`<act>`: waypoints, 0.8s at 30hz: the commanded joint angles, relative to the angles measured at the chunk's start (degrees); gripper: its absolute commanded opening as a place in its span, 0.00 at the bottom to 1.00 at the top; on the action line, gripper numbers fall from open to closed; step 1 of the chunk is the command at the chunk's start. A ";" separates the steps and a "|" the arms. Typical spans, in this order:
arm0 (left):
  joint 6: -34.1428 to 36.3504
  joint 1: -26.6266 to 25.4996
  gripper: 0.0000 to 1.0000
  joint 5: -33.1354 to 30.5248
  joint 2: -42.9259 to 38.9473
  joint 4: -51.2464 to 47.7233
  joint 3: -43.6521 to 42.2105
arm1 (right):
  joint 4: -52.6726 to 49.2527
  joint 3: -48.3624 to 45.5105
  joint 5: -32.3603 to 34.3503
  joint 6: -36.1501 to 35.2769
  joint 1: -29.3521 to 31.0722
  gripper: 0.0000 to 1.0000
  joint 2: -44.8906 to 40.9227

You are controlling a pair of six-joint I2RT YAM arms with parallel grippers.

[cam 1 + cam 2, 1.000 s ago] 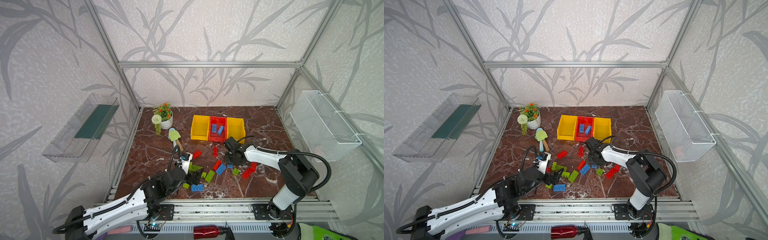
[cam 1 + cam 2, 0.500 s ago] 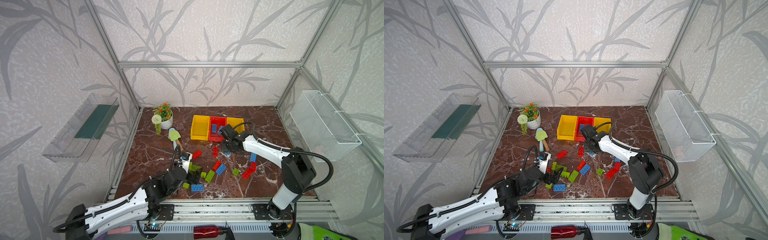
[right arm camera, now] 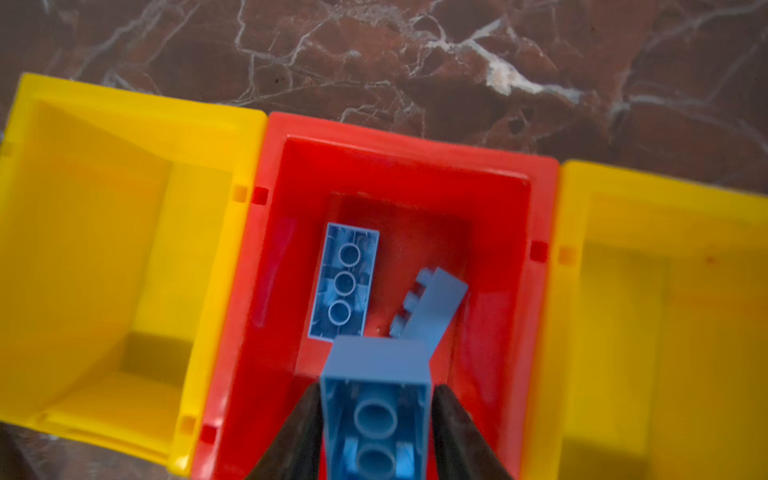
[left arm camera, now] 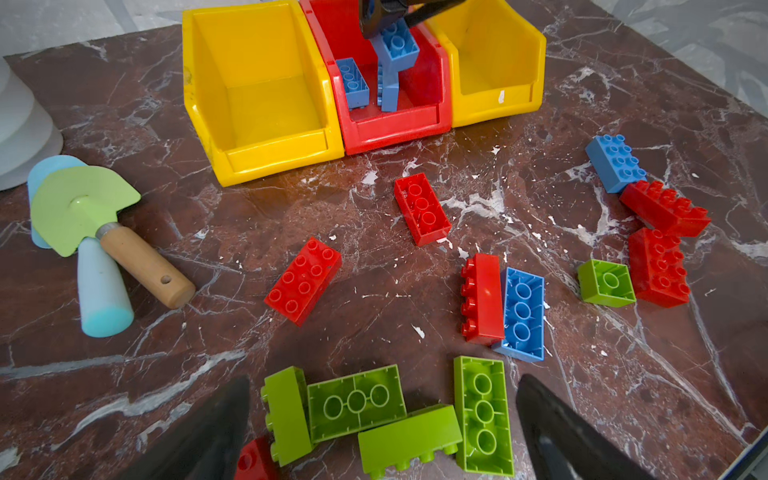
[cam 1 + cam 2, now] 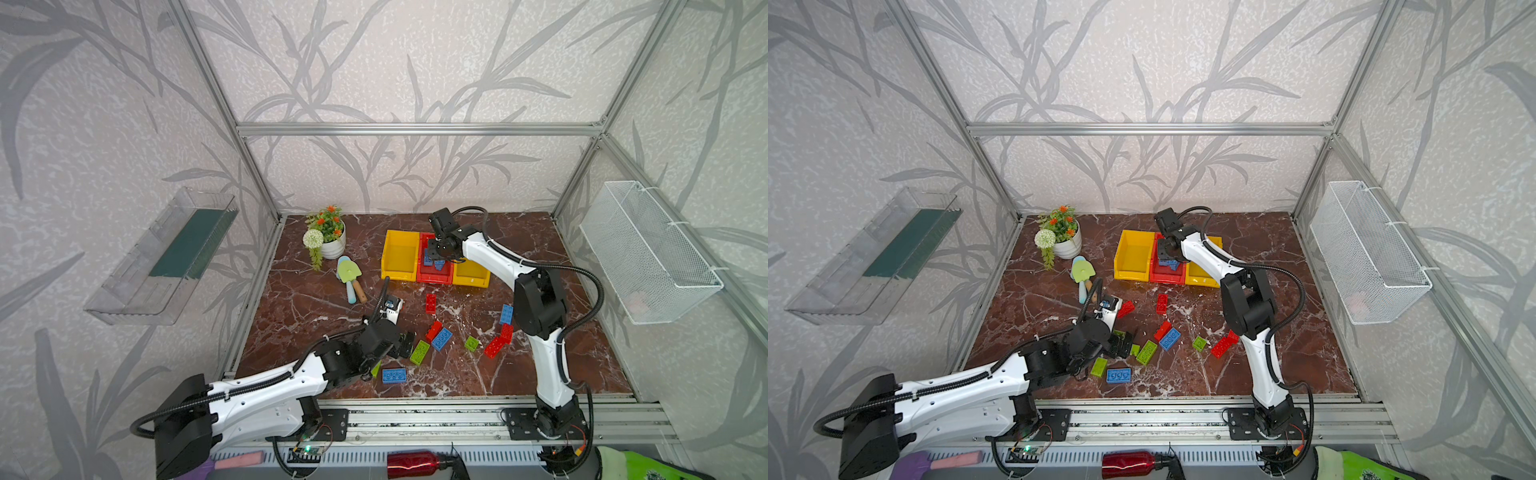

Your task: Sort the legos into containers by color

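Blue lego (image 3: 374, 415) sat between the fingers (image 3: 299, 428) of the right hand (image 3: 376, 392). The fingers pressed against two opposite sides of it, and the jaws stood no wider than the brick. The hand hung directly above the red container (image 3: 399, 129), with the blue lego pointing down into it. On that container's floor lay two more blue pieces, a flat lego (image 3: 344, 282) with its underside up and a tipped lego (image 3: 432, 307) resting on its side. Whether those two touched could not be told. One yellow container (image 3: 137, 104) adjoined the red one on one side, and a second yellow container (image 3: 665, 183) adjoined it on the other.

The left hand (image 4: 384, 380) was spread wide and gripped nothing. It was low over the table (image 4: 374, 303), its fingertips to either side of a huddle of lime green legos (image 4: 355, 401). Beyond these lay a studs-up red lego (image 4: 303, 280). An upturned red lego (image 4: 422, 208) lay nearer the containers. A sideways red lego (image 4: 482, 297) touched an upturned blue lego (image 4: 521, 313). Toward the right arm, a small green lego (image 4: 606, 282) lay just beside a red pair (image 4: 658, 268), and a far blue lego (image 4: 615, 162) lay against that pair's other brick. In a top view, a front blue lego (image 5: 393, 375) lay underside up near the table's front edge. A green trowel (image 4: 79, 203) lay well apart from the bricks.
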 commanded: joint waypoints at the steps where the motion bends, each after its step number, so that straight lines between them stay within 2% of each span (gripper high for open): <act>1: 0.65 0.76 0.99 -0.28 2.00 0.58 3.15 | -4.07 5.90 -3.70 -3.00 -0.21 0.57 1.15; 5: 0.85 0.96 0.99 0.53 3.01 0.65 3.84 | -4.04 4.16 -4.91 -2.76 -0.23 0.64 -2.88; 10: 1.29 0.86 0.98 4.91 2.83 -1.12 4.77 | 0.13 -9.49 -6.45 -2.11 -0.24 0.72 -14.73; 13: 1.43 0.38 0.96 9.58 2.84 -1.87 5.04 | 1.53 -19.41 -7.01 -1.45 -0.21 0.97 -23.07; 14: 0.96 -0.07 0.95 10.43 2.91 -1.98 4.98 | 2.05 -23.24 -7.27 -1.19 -0.16 0.99 -26.19; 18: -1.06 -2.54 0.95 12.44 3.35 -0.43 3.99 | 2.58 -36.61 -7.80 -0.05 -0.06 0.99 -38.20; 24: -4.36 -8.41 0.94 10.22 7.12 2.51 3.75 | 1.04 -51.09 -6.93 1.35 0.06 0.99 -54.74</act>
